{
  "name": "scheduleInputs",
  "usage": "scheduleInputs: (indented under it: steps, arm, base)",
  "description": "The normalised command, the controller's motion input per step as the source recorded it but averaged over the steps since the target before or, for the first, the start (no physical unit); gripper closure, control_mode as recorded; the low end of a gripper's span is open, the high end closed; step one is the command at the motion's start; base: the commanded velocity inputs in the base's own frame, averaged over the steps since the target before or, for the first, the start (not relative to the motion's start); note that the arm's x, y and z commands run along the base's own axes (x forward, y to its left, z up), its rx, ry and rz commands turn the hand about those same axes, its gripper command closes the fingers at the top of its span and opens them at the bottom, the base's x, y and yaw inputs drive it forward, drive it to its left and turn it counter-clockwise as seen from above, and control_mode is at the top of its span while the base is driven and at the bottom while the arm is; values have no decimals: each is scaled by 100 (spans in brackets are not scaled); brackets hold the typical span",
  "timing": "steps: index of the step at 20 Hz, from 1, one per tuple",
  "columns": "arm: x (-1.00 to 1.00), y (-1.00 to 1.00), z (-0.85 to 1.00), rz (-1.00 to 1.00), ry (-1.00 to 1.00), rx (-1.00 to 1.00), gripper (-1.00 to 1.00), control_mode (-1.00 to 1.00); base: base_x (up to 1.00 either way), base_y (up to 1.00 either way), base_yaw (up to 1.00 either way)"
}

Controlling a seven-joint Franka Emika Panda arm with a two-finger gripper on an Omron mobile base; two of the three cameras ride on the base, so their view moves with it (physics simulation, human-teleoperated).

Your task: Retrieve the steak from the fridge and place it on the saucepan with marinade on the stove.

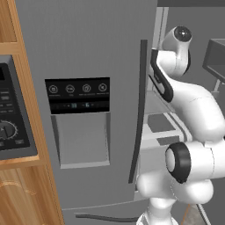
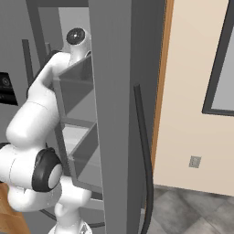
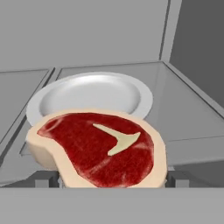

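Fridge [image 1: 88,52] standing with right door swung open, arm reaching onto a shelf inside. Retrieval step in hand. Beyond the jaws, white plate [image 3: 65,94]; steak [image 3: 98,148] lying between the wide-spread fingertips [image 3: 46,179], gripped. Next, probably: carry the slab out of the fridge.

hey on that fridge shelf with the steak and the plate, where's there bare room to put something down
Bare shelf lies right of the white plate, up to the fridge's side wall, and a narrower strip left of the plate. The near middle is crowded: the steak overlaps the plate's front rim, with the fingers gripping it.
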Motion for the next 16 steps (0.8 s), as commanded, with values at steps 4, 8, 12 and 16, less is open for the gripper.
scheduleInputs:
  steps: [4,8,12,16]
  arm:
    - [-81,15,4,-7,0,0,100,-100]
    - [-77,18,9,-3,0,0,100,-100]
    - [-76,21,11,0,0,0,100,-100]
    - [-61,23,5,0,0,0,100,-100]
  base:
    - [0,0,0]
    - [0,0,0]
    - [0,0,0]
    - [0,0,0]
